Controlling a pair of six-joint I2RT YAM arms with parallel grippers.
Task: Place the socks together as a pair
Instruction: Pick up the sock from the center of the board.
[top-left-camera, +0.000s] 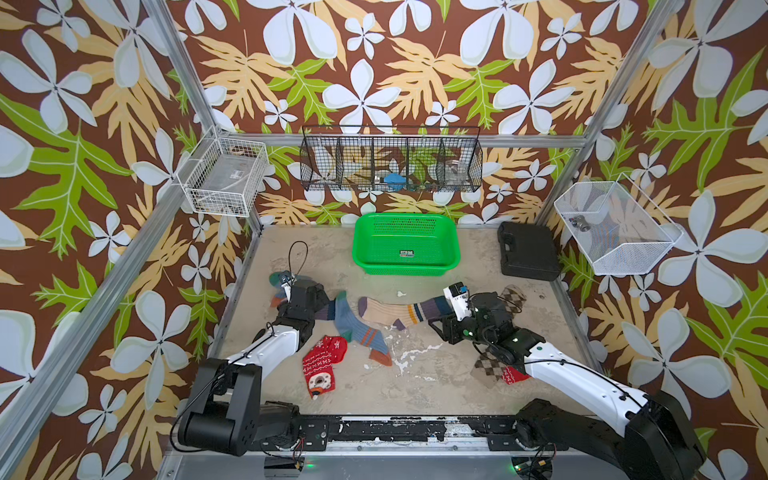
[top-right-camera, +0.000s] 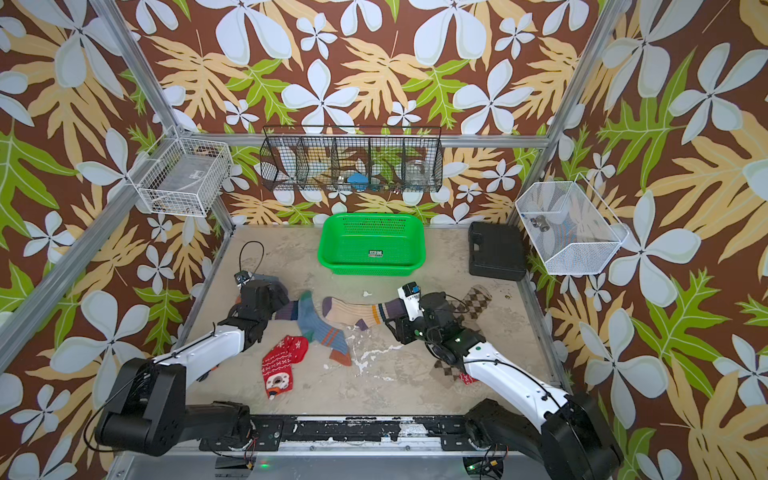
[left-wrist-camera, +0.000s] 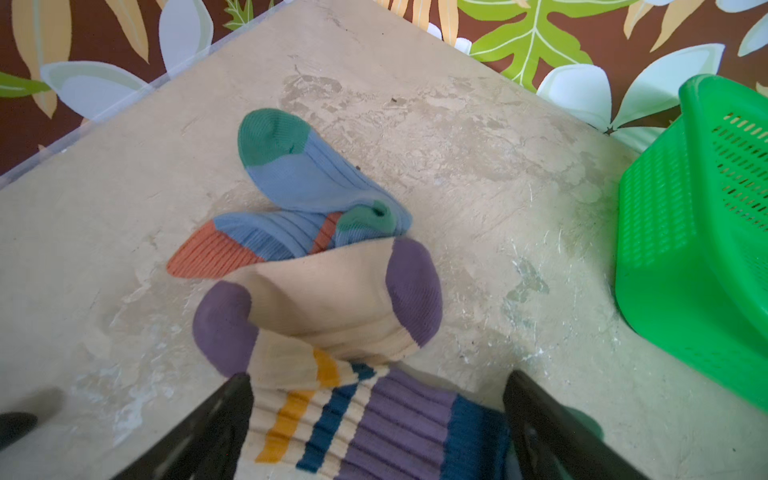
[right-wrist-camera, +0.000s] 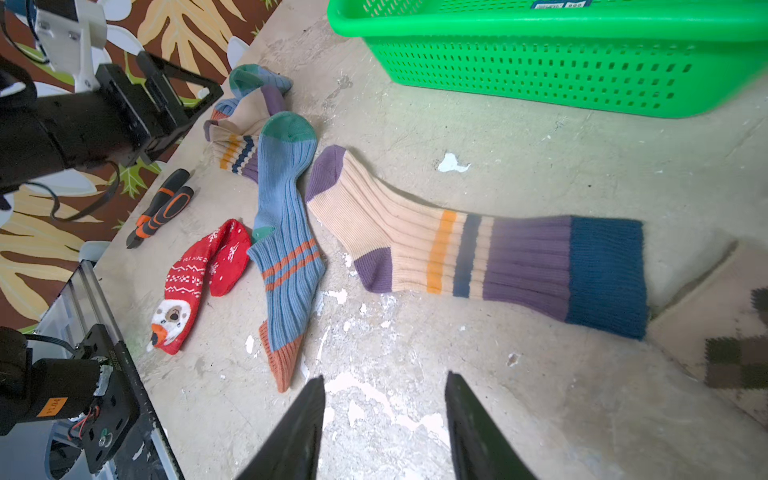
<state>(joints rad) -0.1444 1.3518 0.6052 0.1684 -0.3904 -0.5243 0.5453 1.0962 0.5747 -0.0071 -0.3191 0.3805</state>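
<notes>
Now the left pincer (left-wrist-camera: 379, 376) stands open over the crumpled cream sock (left-wrist-camera: 332, 299) front-left of the green basket (right-wrist-camera: 540, 70), the right pincer (right-wrist-camera: 385, 376) open and empty beside the flat cream sock (right-wrist-camera: 415, 241); next, probably, grip one and join them.

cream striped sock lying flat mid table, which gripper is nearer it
Right. The right gripper hovers open by the navy cuff of the flat cream striped sock; the left gripper is beyond the blue-grey sock, open around the crumpled cream sock.
</notes>
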